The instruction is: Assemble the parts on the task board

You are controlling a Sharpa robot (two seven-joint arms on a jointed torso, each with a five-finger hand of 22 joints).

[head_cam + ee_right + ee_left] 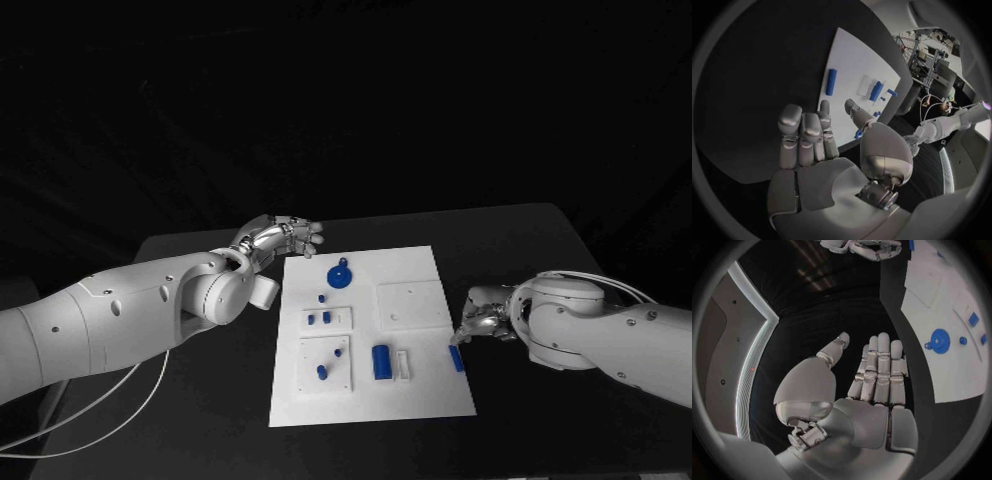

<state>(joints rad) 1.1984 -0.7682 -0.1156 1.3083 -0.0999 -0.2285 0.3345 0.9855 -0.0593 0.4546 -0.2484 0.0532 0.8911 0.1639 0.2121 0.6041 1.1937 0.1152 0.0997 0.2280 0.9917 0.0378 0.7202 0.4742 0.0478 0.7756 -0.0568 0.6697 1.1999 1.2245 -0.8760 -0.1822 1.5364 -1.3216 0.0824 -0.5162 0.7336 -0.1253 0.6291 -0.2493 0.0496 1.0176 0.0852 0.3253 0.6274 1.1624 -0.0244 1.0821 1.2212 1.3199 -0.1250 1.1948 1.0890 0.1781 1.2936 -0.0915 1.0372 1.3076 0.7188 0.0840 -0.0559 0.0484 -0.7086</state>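
The white task board (418, 270) lies mid-table with several blue parts on it. A round disc with a tab (340, 277) (940, 341) sits near the far end. A blue block (381, 362) (876, 91) stands nearer the front, and a blue bar (456, 358) (831, 81) lies at the board's right edge. My left hand (281, 238) (873, 375) hovers by the board's far left corner, fingers straight and close together, holding nothing. My right hand (483, 322) (817, 140) is just off the right edge beside the bar, fingers loosely bent, thumb out, nothing in it.
Raised white square plates (411, 303) on the board carry small blue pegs (320, 297) and short pieces (327, 317). Black table (519, 240) surrounds the board. A pale cable (87, 410) trails under my left arm at the table's front left.
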